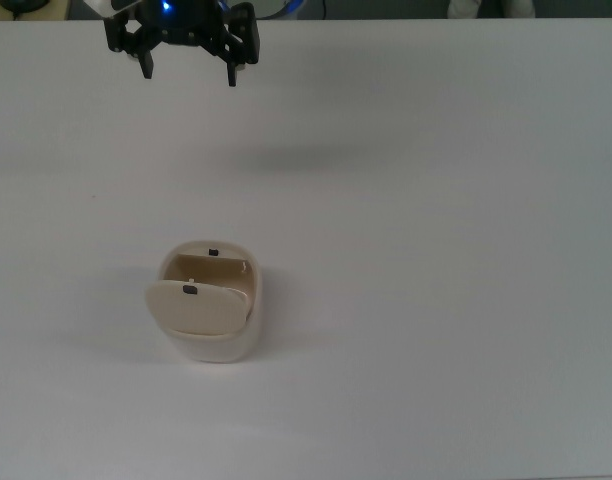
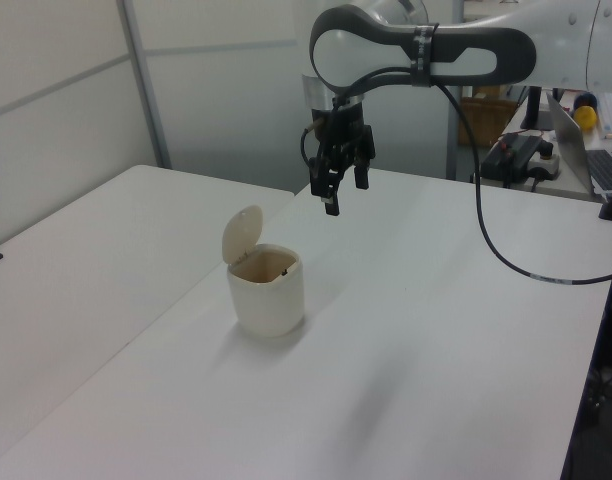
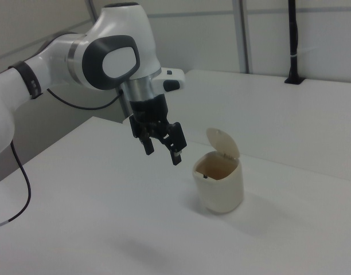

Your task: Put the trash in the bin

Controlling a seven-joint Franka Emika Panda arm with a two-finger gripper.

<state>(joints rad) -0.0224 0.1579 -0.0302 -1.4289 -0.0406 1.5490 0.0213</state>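
the end effector [image 1: 189, 62] hangs released and empty at 12 o'clock from the bin [image 1: 210, 316] in the top view. no trash is visible on the counter [image 1: 436, 250]; a paper wad would likely be light and crushable, best pinched across its middle.

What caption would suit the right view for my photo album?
Robot arm's open, empty claw hangs above the white table, beside a small bin with its lid up.

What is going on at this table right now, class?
A white robot arm holds its black two-finger tool in the air above the white table, open and empty. A small rounded cream-beige plastic bin stands apart from it on the table with its flap lid tipped up. No trash is visible on the table or in the tool.
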